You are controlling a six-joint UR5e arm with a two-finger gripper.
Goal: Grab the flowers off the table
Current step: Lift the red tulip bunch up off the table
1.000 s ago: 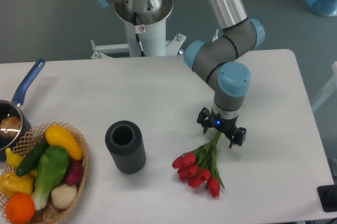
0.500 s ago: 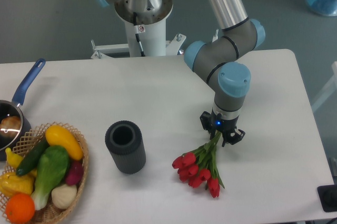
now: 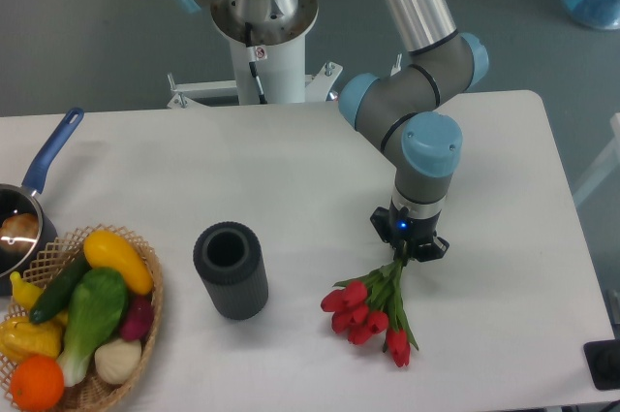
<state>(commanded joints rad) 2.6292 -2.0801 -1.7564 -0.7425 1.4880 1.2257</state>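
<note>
**End effector closed on the tulip stems**

The end effector [image 3: 408, 249] pointed straight down over the right half of the tabletop [image 3: 291, 170], its two fingers drawn in tight around the green stem ends of the flowers [image 3: 373, 310]. The bunch trailed from the fingers toward the lower left, with its red buds fanned out low over the white surface near the front edge; whether the buds touched the surface could not be told. About seven closed buds could be counted, though some overlapped.

Nothing stood between the end effector and the bunch. The nearest other thing was one dark ribbed cylinder [image 3: 231, 269], upright and open at the top, to the left of the buds and apart from them. Farther left, at the front corner, sat one wicker basket [image 3: 148, 320] filled with vegetables in yellow, green, orange, white and purple. Just behind it, one pan [image 3: 17, 221] with a blue handle reached past the left edge of the view. The arm's white base pedestal [image 3: 262, 53] stood behind the tabletop's far edge.
</note>
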